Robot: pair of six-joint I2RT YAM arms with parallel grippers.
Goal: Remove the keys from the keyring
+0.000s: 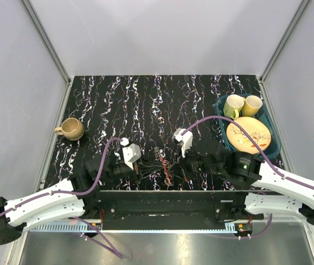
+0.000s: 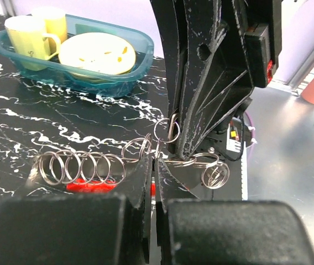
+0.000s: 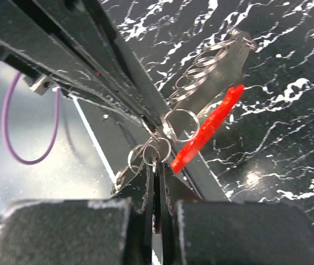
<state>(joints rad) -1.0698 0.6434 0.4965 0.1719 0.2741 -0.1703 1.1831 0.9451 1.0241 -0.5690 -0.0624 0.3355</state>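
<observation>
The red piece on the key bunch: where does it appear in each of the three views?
Top external: red piece low centre.
Left wrist: red piece lower left, under the row of rings.
Right wrist: red piece centre right, slanted.
Shared landmark: row of rings, both wrist views.

Top view: the table carries a mug at 9 o'clock and a bin at 2 o'clock. In the bin, two cups stand behind a plate. At 6 o'clock, near the front edge, the keyring is held up between the left gripper, at its 9 o'clock, and the right gripper, at its 3 o'clock. Right-wrist view: the keys lie under the rings, with the strip beside them.
</observation>
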